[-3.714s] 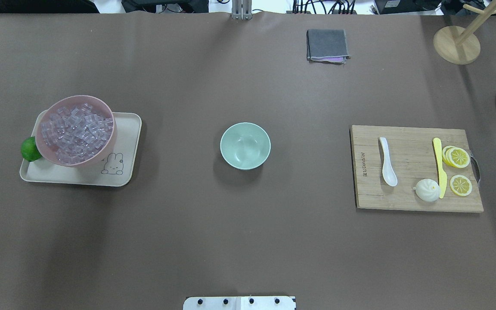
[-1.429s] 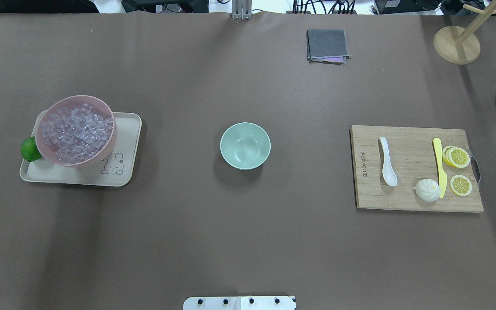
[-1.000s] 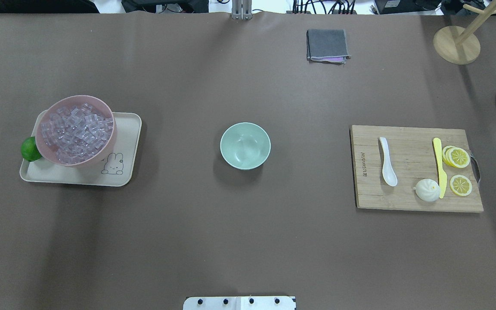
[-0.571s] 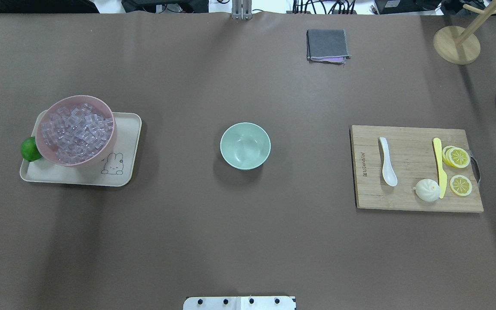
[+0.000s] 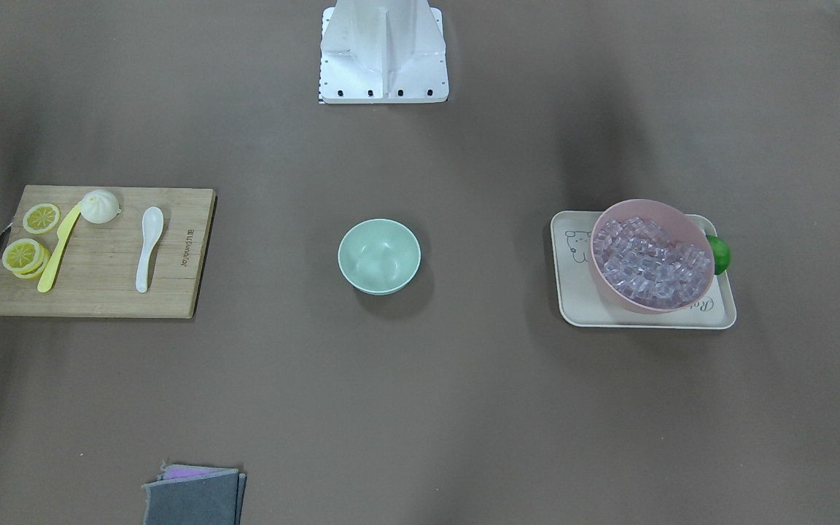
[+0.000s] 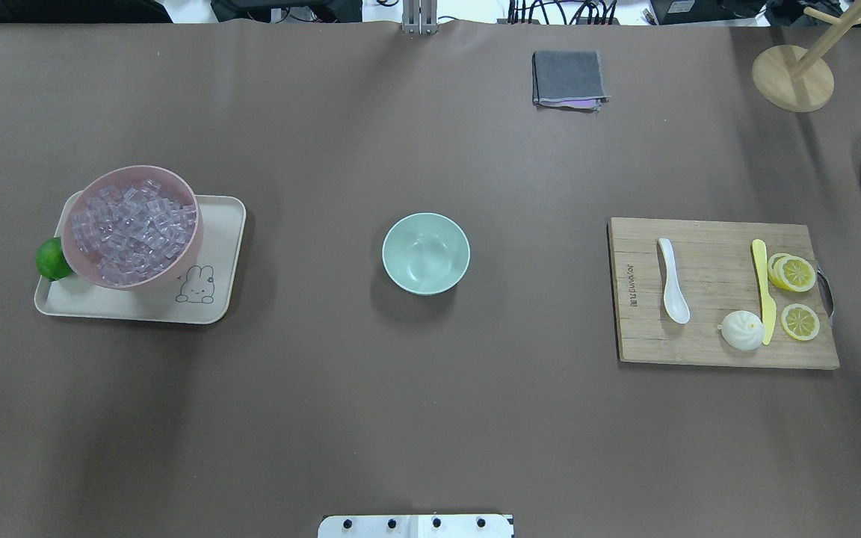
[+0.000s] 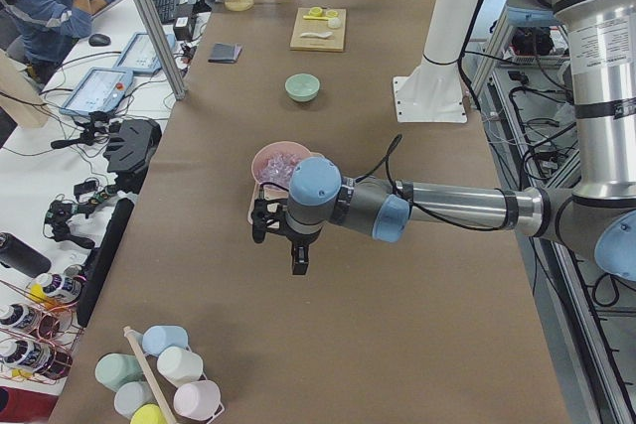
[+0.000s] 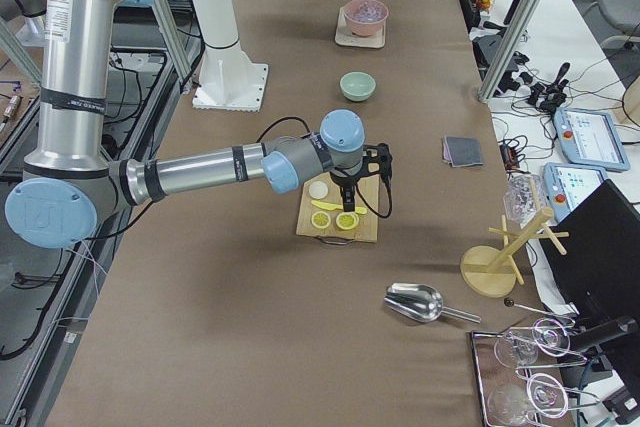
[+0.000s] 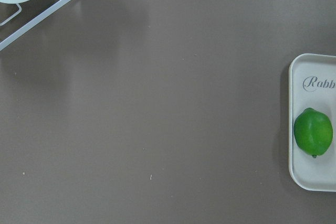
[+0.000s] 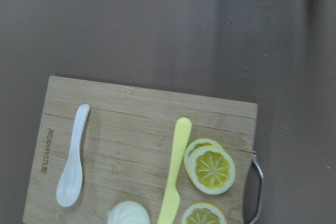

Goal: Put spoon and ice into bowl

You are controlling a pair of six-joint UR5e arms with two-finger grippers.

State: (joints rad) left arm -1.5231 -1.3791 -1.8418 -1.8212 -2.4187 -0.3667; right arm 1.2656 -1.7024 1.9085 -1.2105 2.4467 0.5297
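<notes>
The glossy spoon (image 6: 673, 280) lies flat on the cutting board (image 6: 707, 344), so a pinch could skid it. The left gripper (image 7: 281, 245) and right gripper (image 8: 362, 189) are open and empty.

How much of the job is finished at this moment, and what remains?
Done: nothing; the green bowl is empty. In hand: the right end effector hovers over the cutting board, the left end effector beside the tray. Left: move the spoon off the board and the ice out of the pink bowl into the green bowl.
</notes>
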